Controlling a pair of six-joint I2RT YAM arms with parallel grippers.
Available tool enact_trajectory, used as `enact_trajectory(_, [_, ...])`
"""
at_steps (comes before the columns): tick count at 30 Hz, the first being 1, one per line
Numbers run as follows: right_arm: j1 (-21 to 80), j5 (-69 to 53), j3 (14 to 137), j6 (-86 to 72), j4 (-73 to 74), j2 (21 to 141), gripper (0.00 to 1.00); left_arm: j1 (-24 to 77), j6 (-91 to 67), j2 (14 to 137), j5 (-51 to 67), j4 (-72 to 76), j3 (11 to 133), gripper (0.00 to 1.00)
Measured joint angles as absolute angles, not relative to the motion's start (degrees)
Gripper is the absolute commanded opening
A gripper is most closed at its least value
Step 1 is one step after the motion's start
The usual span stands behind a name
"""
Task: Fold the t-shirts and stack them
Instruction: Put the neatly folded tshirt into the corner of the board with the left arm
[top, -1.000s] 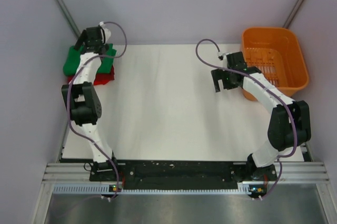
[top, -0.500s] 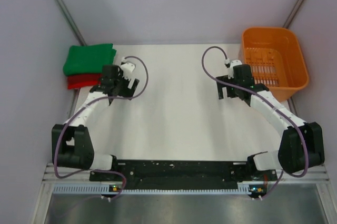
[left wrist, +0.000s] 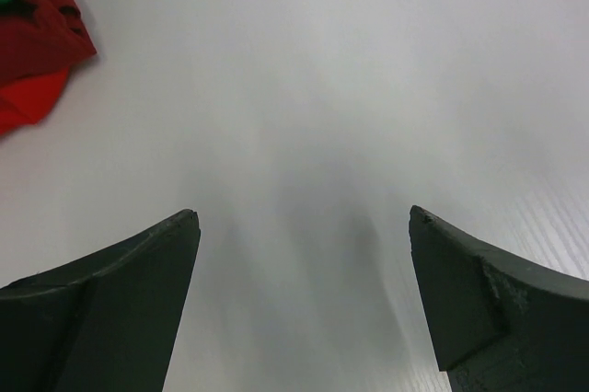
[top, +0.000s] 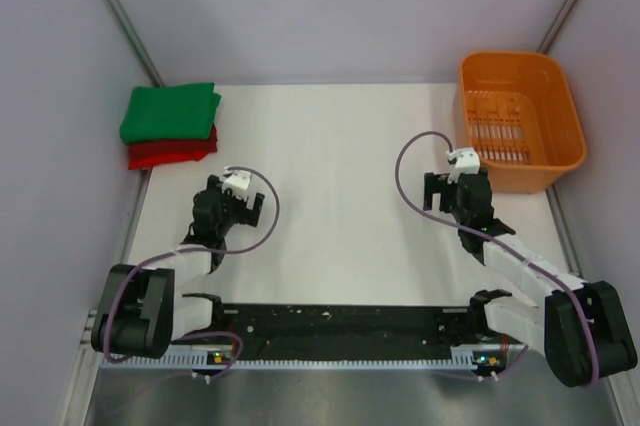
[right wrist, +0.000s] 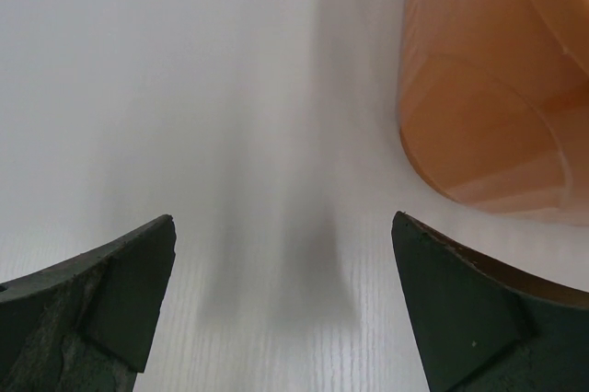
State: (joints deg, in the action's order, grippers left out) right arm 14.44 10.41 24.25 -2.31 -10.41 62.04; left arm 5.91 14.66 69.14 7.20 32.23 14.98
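The left gripper [left wrist: 304,217] holds its fingers wide apart over the white table [top: 330,166]. The right gripper [right wrist: 283,222] gapes just as wide, with the orange basket [right wrist: 479,88] near at its two o'clock. The green t-shirt [top: 168,112] lies folded on the dark red t-shirt [top: 172,154] at the table's ten o'clock corner, well apart from both.

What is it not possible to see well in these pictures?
Red shirt: in the top view, mostly hidden under the green shirt; in the left wrist view, cut off by the left edge.
Basket: in the right wrist view, blurred and cut off by the top and right edges.
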Motion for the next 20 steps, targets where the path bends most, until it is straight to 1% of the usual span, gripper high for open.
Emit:
enact_trajectory(4, [14.44,12.1,19.64,-1.52,-18.85,59.66,0.99,5.91,14.68,69.14,8.23,37.74,14.11,0.99])
enact_trajectory(8, [14.44,13.3,17.98,-1.08,-23.9,59.29,0.99,5.91,14.63,69.14,8.29,40.6,14.52,0.99])
enact_trajectory(17, [14.44,14.46,17.98,-1.04,-27.62,59.29,0.99,5.91,11.81,71.9,2.02,40.21,18.33,0.99])
enact_trajectory(20, [14.44,14.87,17.98,-1.04,-27.75,59.29,0.99,5.93,11.9,71.88,2.72,39.88,18.52,0.99])
